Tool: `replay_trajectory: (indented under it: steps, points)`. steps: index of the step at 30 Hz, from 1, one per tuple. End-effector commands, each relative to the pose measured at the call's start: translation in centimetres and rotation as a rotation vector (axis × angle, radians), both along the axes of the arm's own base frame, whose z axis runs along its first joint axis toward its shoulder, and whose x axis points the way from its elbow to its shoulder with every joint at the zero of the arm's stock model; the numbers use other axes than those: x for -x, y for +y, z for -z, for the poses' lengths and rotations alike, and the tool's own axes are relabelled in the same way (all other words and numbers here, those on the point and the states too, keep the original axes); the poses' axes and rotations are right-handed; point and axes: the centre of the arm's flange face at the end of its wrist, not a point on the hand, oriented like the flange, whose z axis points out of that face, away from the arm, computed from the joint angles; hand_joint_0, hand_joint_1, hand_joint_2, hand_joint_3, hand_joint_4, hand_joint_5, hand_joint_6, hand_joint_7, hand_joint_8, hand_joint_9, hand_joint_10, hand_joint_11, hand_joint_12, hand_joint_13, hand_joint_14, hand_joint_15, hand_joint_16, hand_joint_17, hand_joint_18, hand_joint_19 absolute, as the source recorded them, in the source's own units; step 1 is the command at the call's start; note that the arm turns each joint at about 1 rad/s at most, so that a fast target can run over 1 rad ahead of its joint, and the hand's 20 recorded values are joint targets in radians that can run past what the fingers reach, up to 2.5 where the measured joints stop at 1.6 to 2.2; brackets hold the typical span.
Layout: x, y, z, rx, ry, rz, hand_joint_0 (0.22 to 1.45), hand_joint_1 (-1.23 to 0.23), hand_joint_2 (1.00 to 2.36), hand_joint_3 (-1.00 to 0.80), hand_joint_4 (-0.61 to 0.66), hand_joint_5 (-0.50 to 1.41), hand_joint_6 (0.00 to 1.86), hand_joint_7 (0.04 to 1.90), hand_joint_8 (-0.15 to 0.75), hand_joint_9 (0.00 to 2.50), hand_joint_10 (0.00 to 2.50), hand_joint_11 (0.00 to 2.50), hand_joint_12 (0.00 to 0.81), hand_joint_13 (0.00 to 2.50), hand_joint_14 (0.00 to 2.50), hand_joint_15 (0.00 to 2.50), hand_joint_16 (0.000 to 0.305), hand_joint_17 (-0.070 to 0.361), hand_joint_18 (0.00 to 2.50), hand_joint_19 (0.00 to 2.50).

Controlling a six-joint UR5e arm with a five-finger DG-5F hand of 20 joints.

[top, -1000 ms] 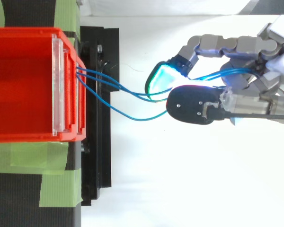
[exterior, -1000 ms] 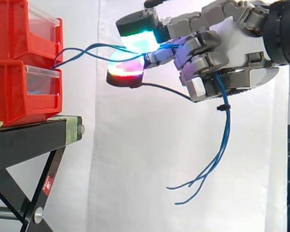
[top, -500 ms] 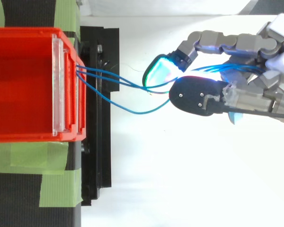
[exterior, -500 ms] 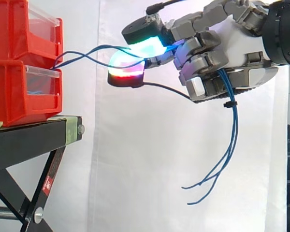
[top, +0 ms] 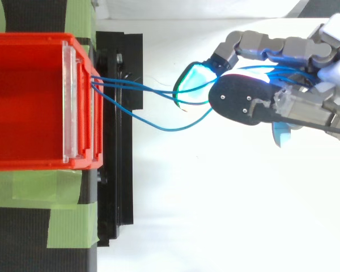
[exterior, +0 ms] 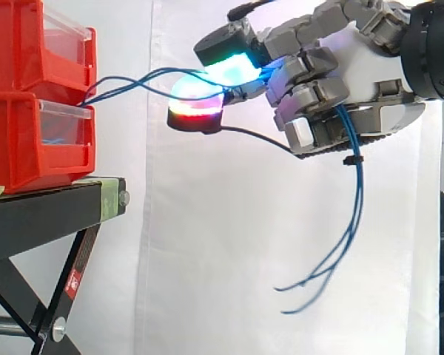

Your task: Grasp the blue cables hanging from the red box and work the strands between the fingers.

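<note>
Upper right of side view: hand [exterior: 370, 55] curled round blue cables [top: 137, 86], strands pinched between glowing pads [exterior: 196, 103], loose ends dangling below palm. Cables run left into red box [top: 22, 102]. Advice: roll strands gently, leave slack, avoid tugging box.

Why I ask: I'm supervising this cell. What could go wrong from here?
1. The cables run in slack curves from the bin to the hand curled round them; a hard pull might drag the bin forward or yank the cables out.
2. Their ends dangle free below the hand and might snag.
</note>
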Motion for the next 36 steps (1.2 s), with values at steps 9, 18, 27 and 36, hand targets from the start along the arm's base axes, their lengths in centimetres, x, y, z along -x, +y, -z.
replay_trajectory:
  steps: [9,18,27,36]
  points:
    - [0.02,0.01,0.02,0.0,0.001,0.0,0.58,-0.58,1.87,-0.33,0.36,0.68,0.02,1.2,0.545,1.33,2.5,2.5,0.672,1.69,2.5,1.93,0.201,0.151,1.95,0.71]
    - [0.02,0.01,0.02,0.0,0.001,0.0,0.92,-0.69,1.58,0.08,0.26,0.77,0.02,1.17,0.545,1.33,2.5,2.5,0.672,1.69,2.5,1.93,0.201,0.151,1.95,0.71]
    - [0.02,-0.08,0.02,-0.002,0.0,0.001,1.22,-0.73,1.06,0.3,0.18,0.72,0.02,1.26,0.545,1.33,2.5,2.5,0.672,1.69,2.5,1.93,0.201,0.151,1.95,0.71]
    - [0.02,-0.44,0.02,-0.008,-0.005,0.007,1.06,-0.82,1.0,0.2,0.19,0.65,0.02,1.3,0.545,1.33,2.5,2.5,0.672,1.69,2.5,1.93,0.201,0.151,1.95,0.71]
